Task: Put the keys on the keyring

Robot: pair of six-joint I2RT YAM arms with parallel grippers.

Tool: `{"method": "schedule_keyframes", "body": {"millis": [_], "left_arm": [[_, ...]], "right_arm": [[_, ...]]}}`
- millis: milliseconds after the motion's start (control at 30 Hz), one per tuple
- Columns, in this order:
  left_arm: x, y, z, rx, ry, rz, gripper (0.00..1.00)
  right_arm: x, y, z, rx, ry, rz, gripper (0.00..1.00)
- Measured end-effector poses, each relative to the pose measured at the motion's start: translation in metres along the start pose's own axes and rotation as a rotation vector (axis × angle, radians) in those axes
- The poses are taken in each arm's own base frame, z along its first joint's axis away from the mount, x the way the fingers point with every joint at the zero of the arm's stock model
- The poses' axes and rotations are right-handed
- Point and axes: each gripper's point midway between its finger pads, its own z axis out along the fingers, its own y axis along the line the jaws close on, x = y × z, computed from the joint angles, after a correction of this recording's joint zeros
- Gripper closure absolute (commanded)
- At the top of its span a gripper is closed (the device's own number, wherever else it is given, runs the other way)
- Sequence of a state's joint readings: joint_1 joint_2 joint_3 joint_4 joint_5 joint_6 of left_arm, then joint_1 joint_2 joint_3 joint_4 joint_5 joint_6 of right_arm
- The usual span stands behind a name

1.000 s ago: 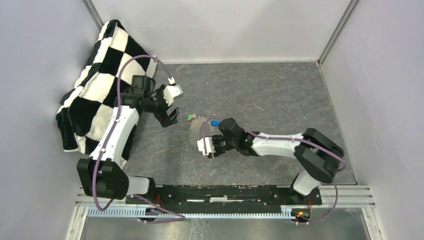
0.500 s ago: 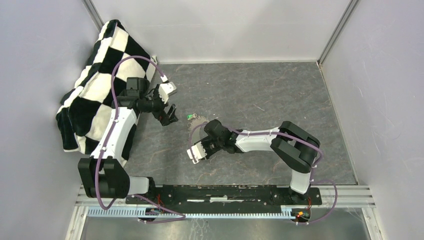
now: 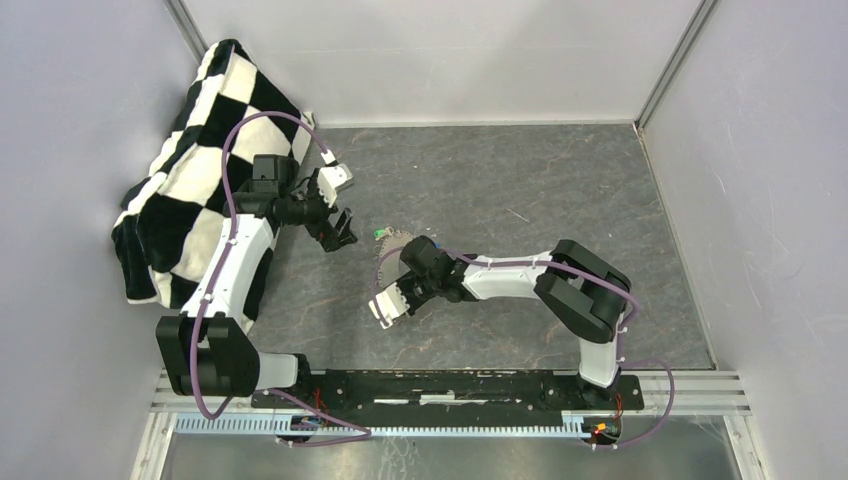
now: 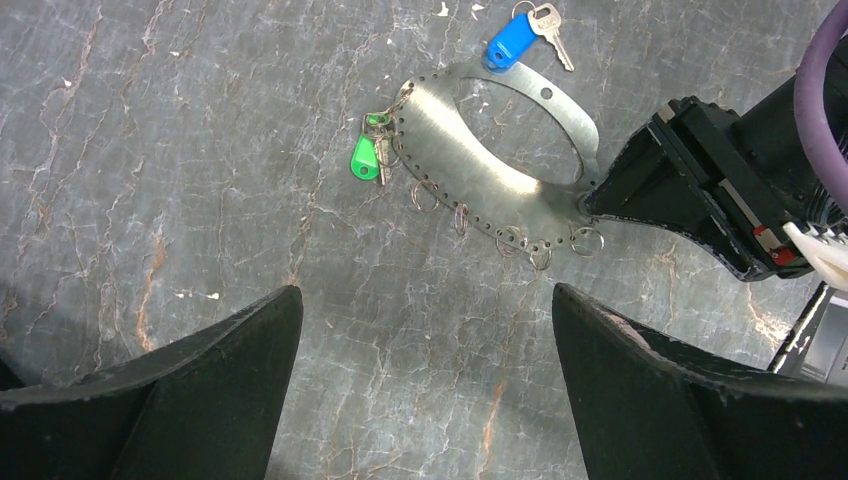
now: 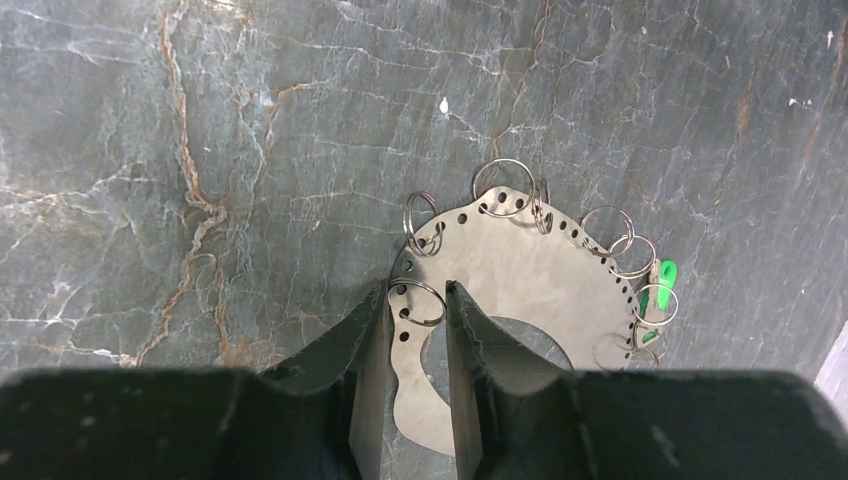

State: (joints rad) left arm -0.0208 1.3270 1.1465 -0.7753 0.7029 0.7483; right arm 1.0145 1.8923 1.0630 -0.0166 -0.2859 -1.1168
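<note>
Green key (image 4: 366,158), blue key (image 4: 510,40), two altogether, one keyring (image 4: 450,150)

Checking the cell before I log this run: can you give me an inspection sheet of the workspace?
Surface: grey marbled table, few pale specks.
Job's things: keyring flat on it; green key and blue key at its rim, apart.
Clutter: checkered cloth, far-left corner.
End effectors: left end effector open, above table; right end effector narrow around keyring's band, grip unclear.
Cables: purple cables along both arms.
Surroundings: plain grey walls.
</note>
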Motion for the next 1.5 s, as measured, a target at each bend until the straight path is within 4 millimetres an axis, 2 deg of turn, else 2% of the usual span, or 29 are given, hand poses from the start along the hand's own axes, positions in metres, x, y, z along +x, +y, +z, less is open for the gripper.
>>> {"method": "schedule_keyframes", "body": {"millis": [100,300,333,400,467,600,767,1100,1500], "left_arm": [[-0.001,-0.001,0.0,0.004,-0.004,0.0,0.05],[-0.001,-0.001,0.0,0.007,-0.004,-0.001,0.07],[0.0,-0.002,0.0,0.009,-0.003,-0.003,0.07],[0.0,-0.004,0.0,0.017,-0.002,-0.006,0.07],[0.0,-0.005,-0.001,0.021,0.0,-0.008,0.07],[0.001,-0.007,-0.001,0.027,0.006,-0.01,0.06],[0.001,-0.011,-0.001,0.047,0.002,-0.008,0.06],[-0.002,-0.01,-0.003,0.044,-0.002,0.002,0.06],[-0.002,-0.008,-0.003,0.043,-0.001,0.002,0.08]], "right_arm": [[0.0,0.0,0.0,-0.014,0.006,0.0,0.99],[-0.002,0.0,0.001,-0.039,0.003,0.017,0.99],[-0.002,0.0,0.001,-0.042,0.001,0.021,0.89],[-0.001,0.0,0.001,-0.044,-0.001,0.029,0.58],[-0.001,0.001,0.0,-0.045,-0.002,0.037,0.5],[-0.001,-0.004,-0.003,-0.034,-0.005,0.032,0.45],[0.004,-0.003,-0.009,-0.068,-0.003,0.048,0.46],[0.012,-0.005,-0.005,-0.148,-0.001,0.079,0.62],[0.01,0.0,-0.004,-0.164,-0.016,0.076,0.71]]}}
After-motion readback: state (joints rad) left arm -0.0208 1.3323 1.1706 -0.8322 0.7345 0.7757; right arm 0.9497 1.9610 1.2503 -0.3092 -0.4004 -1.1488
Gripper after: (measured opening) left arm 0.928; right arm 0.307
